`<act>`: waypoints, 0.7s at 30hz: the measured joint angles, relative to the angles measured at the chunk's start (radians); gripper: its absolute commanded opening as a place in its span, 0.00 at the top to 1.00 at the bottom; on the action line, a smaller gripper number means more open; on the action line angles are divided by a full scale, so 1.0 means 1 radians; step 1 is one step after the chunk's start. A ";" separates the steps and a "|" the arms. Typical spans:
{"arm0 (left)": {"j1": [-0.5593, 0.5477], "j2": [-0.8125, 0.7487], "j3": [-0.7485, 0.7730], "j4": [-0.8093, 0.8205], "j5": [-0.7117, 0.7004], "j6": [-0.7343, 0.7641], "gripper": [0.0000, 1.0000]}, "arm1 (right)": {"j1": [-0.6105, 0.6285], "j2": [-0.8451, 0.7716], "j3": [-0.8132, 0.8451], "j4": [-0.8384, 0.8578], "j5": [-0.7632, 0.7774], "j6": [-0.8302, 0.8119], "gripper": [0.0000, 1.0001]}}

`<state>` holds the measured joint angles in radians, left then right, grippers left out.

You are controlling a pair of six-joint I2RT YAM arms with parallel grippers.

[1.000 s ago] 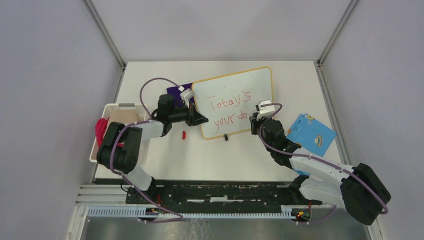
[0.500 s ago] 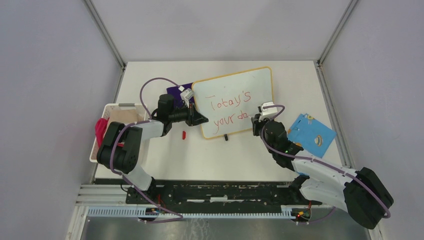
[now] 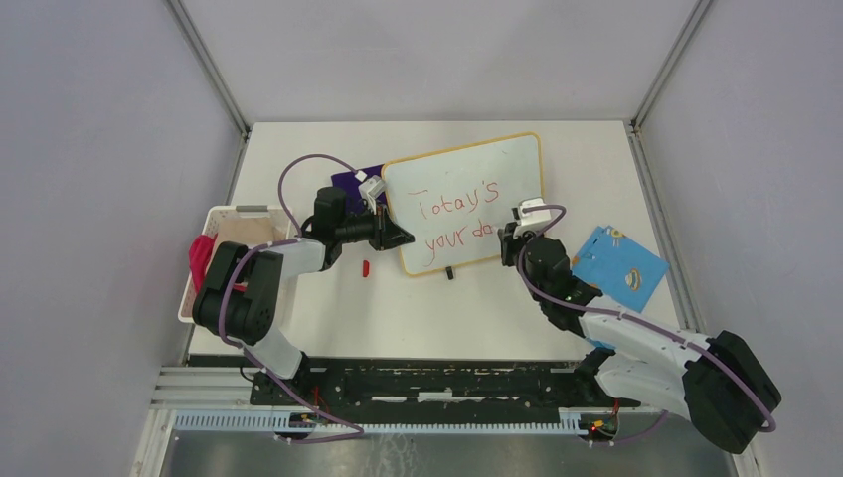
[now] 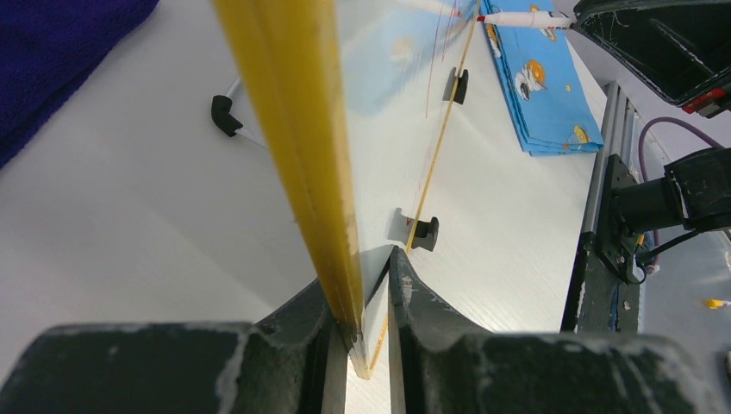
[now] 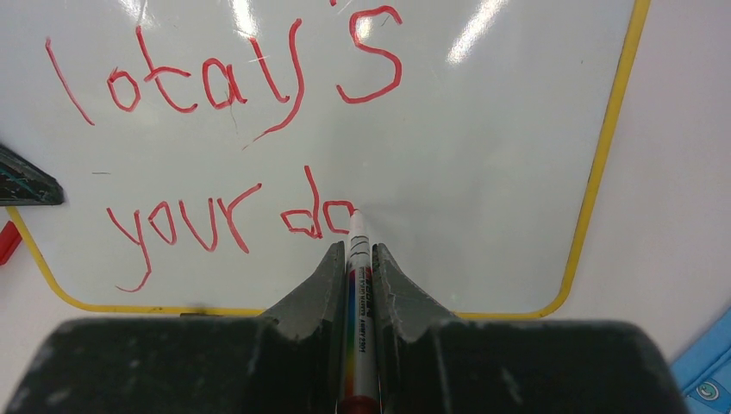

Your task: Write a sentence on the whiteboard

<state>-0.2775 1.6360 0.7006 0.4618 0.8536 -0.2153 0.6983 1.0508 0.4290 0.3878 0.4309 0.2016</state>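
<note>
The whiteboard with its yellow frame lies tilted on the table, also in the right wrist view and edge-on in the left wrist view. The sentence in red reads "Totay's your do". My left gripper is shut on the board's left edge. My right gripper is shut on a white marker; its tip touches the board at the end of "do".
A red marker cap lies left of the board. A blue patterned cloth lies at the right. A dark purple cloth is behind the left gripper. A white basket with pink and tan things stands at the left edge.
The right gripper with the marker shifted slightly, down and then back up, at the end of "do". The left arm and board have not moved.
</note>
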 measured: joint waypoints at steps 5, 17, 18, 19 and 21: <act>0.000 0.000 0.000 0.000 0.000 0.000 0.98 | 0.000 0.018 0.016 0.003 0.000 -0.004 1.00; 0.000 0.000 0.002 -0.003 0.000 0.000 0.98 | -0.014 0.043 0.020 0.014 0.003 -0.008 1.00; -0.001 0.000 0.003 -0.003 0.000 0.000 0.98 | -0.014 0.043 0.020 0.014 0.003 -0.008 1.00; -0.001 0.000 0.003 -0.003 -0.001 0.000 0.98 | -0.014 0.043 0.020 0.014 0.003 -0.008 1.00; -0.001 0.000 0.003 -0.004 -0.002 0.000 0.98 | -0.015 0.043 0.019 0.015 0.002 -0.008 1.00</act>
<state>-0.2783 1.6363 0.7040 0.4580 0.8513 -0.2153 0.6830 1.0943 0.4484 0.4026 0.4332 0.1940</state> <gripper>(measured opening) 0.247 0.177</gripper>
